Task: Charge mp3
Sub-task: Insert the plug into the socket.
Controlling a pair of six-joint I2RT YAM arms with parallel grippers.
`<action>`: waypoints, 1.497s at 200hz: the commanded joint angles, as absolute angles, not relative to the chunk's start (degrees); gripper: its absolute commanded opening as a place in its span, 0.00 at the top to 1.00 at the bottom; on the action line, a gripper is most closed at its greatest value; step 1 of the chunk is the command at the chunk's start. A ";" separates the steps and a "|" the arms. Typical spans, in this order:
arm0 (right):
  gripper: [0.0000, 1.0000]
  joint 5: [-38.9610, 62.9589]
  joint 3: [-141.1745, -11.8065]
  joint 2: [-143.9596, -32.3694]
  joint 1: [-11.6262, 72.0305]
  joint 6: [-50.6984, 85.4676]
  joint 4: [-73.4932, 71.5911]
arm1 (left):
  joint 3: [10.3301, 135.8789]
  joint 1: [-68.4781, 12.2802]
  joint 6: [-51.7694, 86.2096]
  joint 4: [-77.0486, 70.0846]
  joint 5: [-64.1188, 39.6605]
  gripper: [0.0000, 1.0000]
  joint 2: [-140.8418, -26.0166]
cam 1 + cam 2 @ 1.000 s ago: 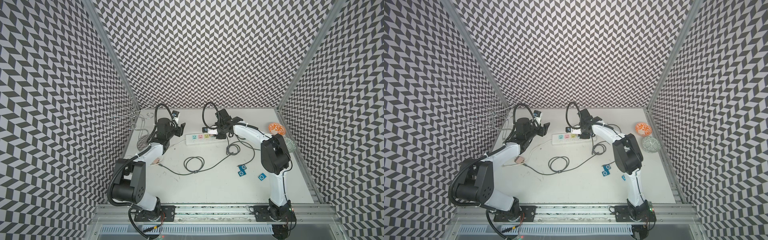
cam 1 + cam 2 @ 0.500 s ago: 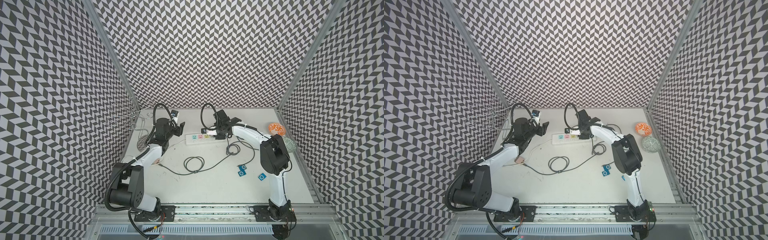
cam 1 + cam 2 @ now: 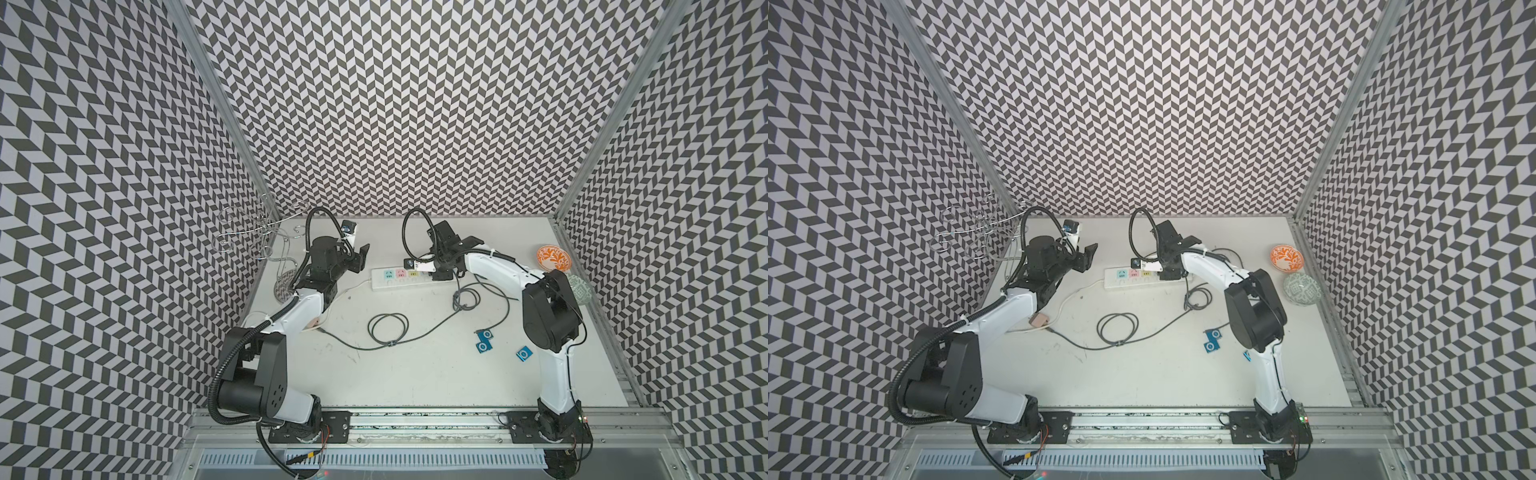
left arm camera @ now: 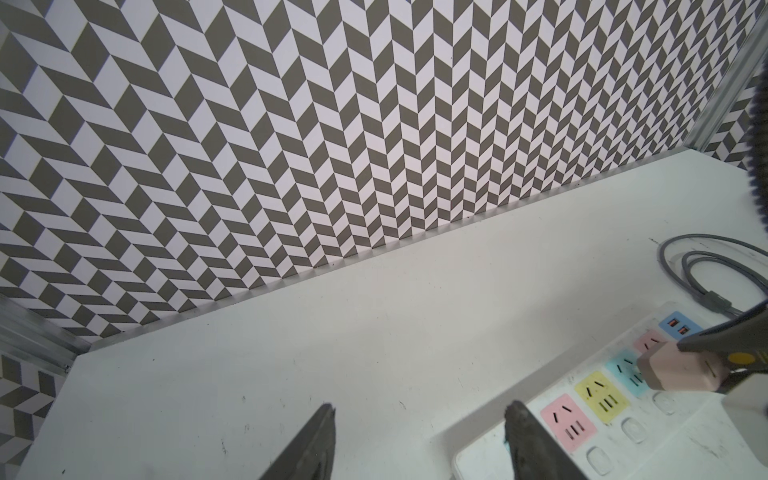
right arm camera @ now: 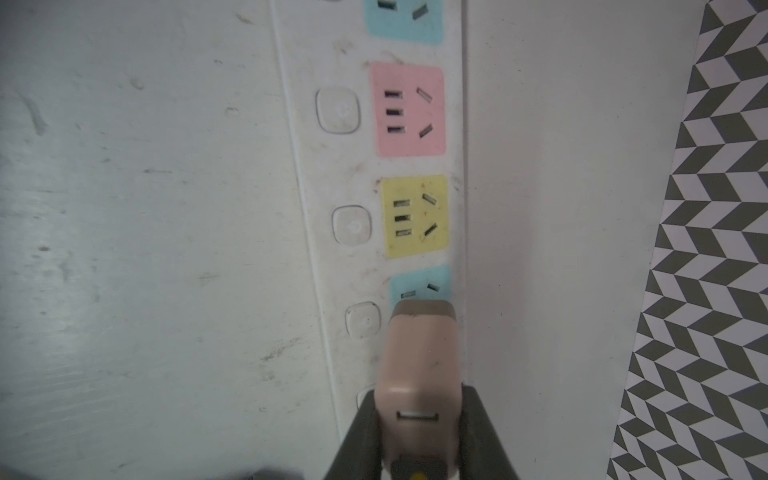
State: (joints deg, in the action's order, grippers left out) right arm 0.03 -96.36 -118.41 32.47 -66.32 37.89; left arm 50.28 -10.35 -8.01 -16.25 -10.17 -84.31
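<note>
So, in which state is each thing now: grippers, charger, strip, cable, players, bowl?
Strip: sockets in sight all free.
Right gripper: closed on charger.
Charger: held over strip, not plugged in.
Left gripper: open, empty.
Cable: coiled, loose on table.
Players: three, flat on table.
Orange bowl: upright, empty.

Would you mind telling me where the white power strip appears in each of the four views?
In a top view: power strip, just below the centre.
In a top view: just below the centre too, slightly further left.
Left wrist: lower right corner.
Right wrist: running top to bottom through the middle.
Shared landmark: its yellow socket.
</note>
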 commanded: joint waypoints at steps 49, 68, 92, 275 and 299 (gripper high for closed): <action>1.00 0.95 -94.00 -116.99 34.46 -65.43 42.22 | 49.57 -10.37 -7.55 -17.23 -10.13 0.35 -82.91; 1.00 0.77 -93.63 -116.75 34.63 -64.96 42.54 | 49.59 -10.38 -7.47 -17.23 -10.21 0.35 -82.96; 1.00 -0.12 -92.47 -116.31 34.63 -64.95 42.28 | 49.58 -10.37 -7.55 -17.24 -10.22 0.35 -82.88; 0.92 1.07 -102.17 -123.38 32.55 -61.09 49.14 | 49.22 -11.86 -8.43 -17.14 -11.12 0.35 -82.95; 0.87 0.57 -102.39 -124.10 32.17 -60.92 48.58 | 49.13 -12.13 -8.52 -17.22 -11.15 0.35 -83.00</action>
State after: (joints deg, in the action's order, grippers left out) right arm 1.69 -102.39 -120.84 32.99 -61.45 49.23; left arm 50.00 -11.66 -8.10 -16.25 -10.79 -84.31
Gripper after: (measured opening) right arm 0.253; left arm 0.653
